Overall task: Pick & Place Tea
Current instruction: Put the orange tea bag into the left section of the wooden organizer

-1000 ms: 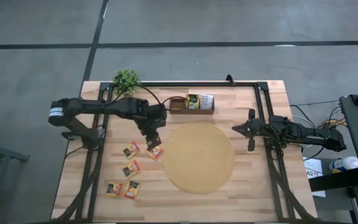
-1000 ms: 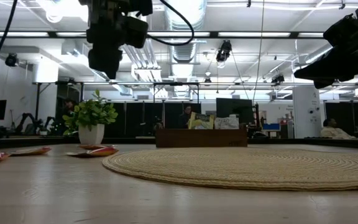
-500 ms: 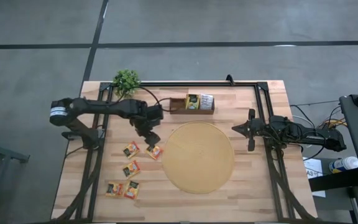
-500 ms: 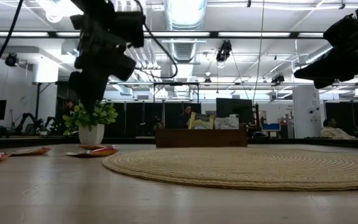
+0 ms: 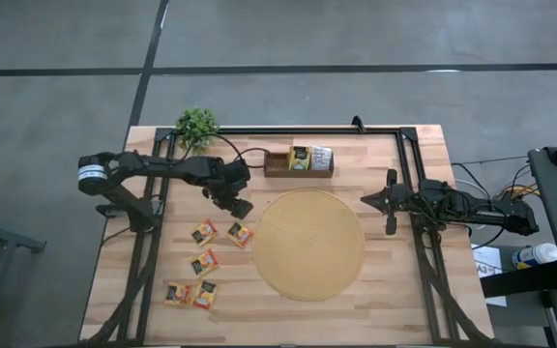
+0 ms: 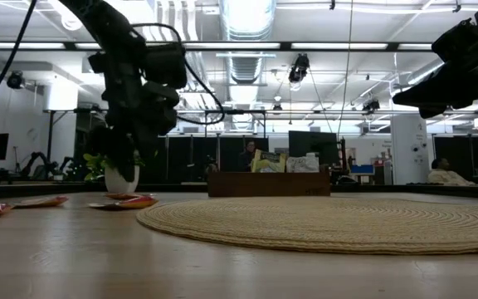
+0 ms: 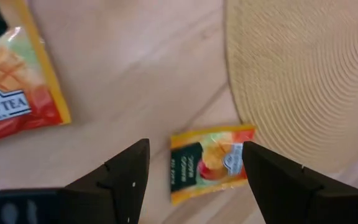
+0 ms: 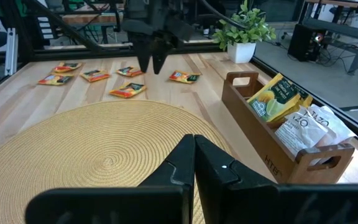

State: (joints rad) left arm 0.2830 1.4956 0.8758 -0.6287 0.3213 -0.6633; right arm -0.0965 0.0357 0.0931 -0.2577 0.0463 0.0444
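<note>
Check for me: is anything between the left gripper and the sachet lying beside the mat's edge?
Nothing visible. The left gripper hangs open above the sachet, which lies flat on bare wood next to the mat, with only air between. A second sachet lies off to the side, clear of that path.

A robotics lab: a wooden surface [image 5: 395, 290] on a bare grey concrete floor [image 5: 356, 39], exposed ceiling ducts [image 6: 247, 17] and strip lights [image 6: 322, 46] overhead, dark monitors [image 6: 314, 145] and further robot arms [image 6: 40, 158] in the open hall beyond.
</note>
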